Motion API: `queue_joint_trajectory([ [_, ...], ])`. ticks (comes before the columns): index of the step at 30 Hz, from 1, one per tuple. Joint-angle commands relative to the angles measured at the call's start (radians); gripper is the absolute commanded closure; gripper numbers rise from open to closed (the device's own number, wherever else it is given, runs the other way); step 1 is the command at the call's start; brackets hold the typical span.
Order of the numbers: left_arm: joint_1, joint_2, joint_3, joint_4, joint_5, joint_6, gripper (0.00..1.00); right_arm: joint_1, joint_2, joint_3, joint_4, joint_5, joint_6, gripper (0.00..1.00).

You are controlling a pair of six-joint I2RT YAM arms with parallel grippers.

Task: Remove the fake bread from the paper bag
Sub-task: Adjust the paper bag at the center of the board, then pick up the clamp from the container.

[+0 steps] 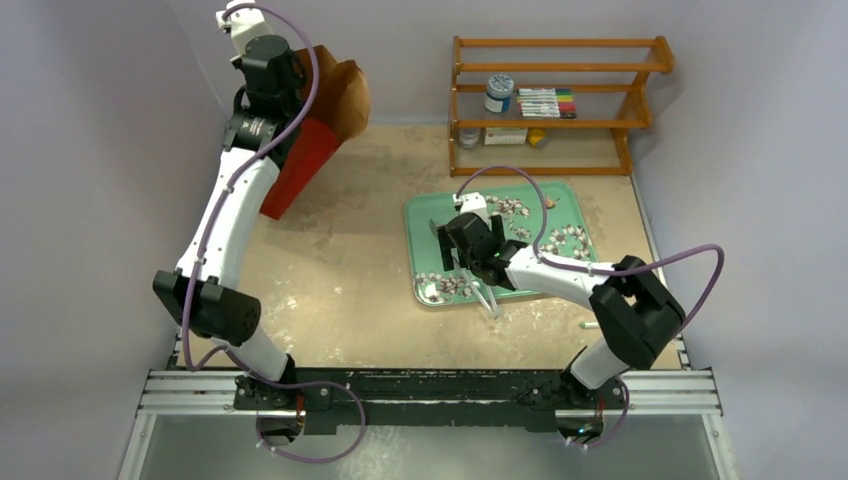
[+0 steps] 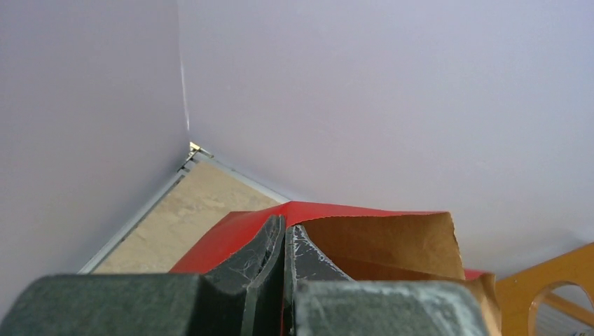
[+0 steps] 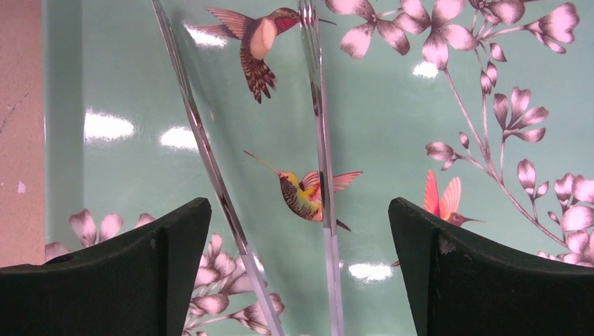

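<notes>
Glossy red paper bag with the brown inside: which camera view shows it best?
Top external: the glossy red paper bag shows nearly whole, tilted, mouth open. Left wrist shows only its rim, pinched in the shut left gripper. Right wrist shows none of it.

No writing can be read in any view. In the upper right of the top view, a jar (image 1: 499,93) and a white box (image 1: 505,136) on the wooden shelf (image 1: 560,68) carry labels, their print too small to read.
</notes>
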Motion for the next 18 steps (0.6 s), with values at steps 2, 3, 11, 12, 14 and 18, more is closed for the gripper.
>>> queue_joint_trajectory([
  [2,0.001,-0.161,-0.186,0.23,0.0,0.067,1.0,0.01,-0.012,-0.01,-0.022,0.008,0.043,0.0],
  [3,0.001,-0.184,-0.249,0.261,0.013,0.06,1.0,0.01,-0.012,-0.014,-0.019,0.003,0.047,0.0],
  [11,0.001,-0.298,-0.601,0.396,0.103,0.041,1.0,0.011,0.051,-0.001,-0.031,-0.015,0.07,0.0],
  [12,0.001,-0.312,-0.629,0.401,0.107,0.036,1.0,0.011,0.059,0.002,-0.031,-0.017,0.071,0.0],
  [14,0.0,-0.342,-0.678,0.407,0.108,0.027,1.0,0.011,0.075,0.006,-0.026,-0.027,0.075,0.0],
  [18,0.0,-0.392,-0.752,0.402,0.111,0.007,1.0,0.011,0.085,0.004,-0.019,-0.048,0.098,0.01],
])
